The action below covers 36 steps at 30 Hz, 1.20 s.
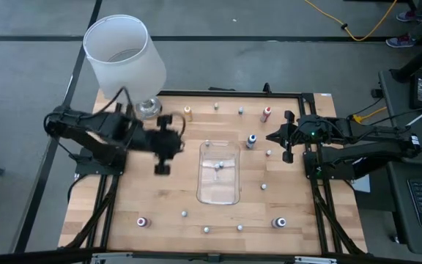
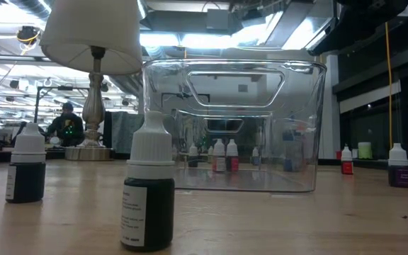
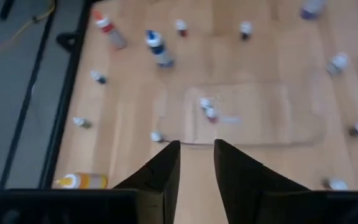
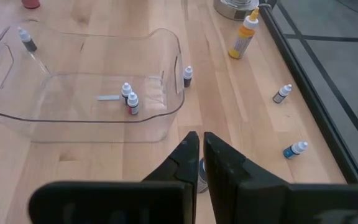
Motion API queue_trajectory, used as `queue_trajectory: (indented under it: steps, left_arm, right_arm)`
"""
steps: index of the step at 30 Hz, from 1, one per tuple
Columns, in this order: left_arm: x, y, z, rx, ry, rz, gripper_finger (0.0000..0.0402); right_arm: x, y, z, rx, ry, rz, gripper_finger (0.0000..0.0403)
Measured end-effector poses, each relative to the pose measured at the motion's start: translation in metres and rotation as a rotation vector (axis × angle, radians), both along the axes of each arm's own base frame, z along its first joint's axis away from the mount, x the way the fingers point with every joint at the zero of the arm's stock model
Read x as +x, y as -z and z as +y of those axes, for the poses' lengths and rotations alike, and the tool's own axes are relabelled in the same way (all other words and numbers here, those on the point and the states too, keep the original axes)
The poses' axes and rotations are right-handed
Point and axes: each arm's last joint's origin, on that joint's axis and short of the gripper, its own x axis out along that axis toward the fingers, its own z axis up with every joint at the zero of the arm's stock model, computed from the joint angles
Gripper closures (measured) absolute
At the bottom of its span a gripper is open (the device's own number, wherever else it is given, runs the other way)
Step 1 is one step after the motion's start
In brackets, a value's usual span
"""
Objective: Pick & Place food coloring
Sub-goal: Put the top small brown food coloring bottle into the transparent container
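Note:
Many tiny food coloring bottles stand scattered on the wooden table. Among them are an orange one (image 1: 187,112), a red one (image 1: 266,114), a blue one (image 1: 251,141) and a pink one (image 1: 143,221). Two more (image 1: 218,166) (image 4: 129,98) stand inside the clear tray (image 1: 229,196) at the table's middle. My left gripper (image 1: 176,141) (image 3: 197,155) hovers left of the tray, open, with nothing between its fingers. My right gripper (image 1: 273,137) (image 4: 201,149) hangs right of the tray, shut and empty; a small bottle (image 4: 200,177) on the table shows partly behind its fingers.
A lamp with a white shade (image 1: 125,55) stands on its base (image 1: 149,108) at the far left corner. In the low view two dark bottles (image 2: 149,205) (image 2: 25,166) stand near the front edge, before the tray (image 2: 236,127). Black rails edge the table.

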Motion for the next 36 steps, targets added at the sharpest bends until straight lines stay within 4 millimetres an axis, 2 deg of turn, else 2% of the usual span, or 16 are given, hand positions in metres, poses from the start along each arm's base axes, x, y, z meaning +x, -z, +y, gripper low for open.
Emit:
queue_trajectory:
  steps: [7,15,22,27,36]
  left_arm:
    - [0.041,0.012,0.066,-0.187,-0.227,-0.074,0.0309]
    - [0.084,0.055,0.124,-0.428,-0.529,-0.073,0.0309]
    - [0.114,0.103,0.145,-0.538,-0.674,0.032,0.0309]
    - [0.127,0.133,0.157,-0.587,-0.772,0.092,0.0309]
    - [0.134,0.162,0.173,-0.768,-0.9,0.156,0.0308]
  right_arm:
    - [0.0,0.0,0.0,0.0,0.0,0.001,0.0375]
    - [0.0,0.0,0.0,-0.005,-0.003,0.004,0.0375]
    - [0.0,0.001,0.0,-0.022,-0.016,0.011,0.0375]
    - [-0.002,0.002,0.0,-0.024,-0.018,0.036,0.0375]
    - [-0.005,0.006,0.0,-0.059,-0.046,0.086,0.0375]
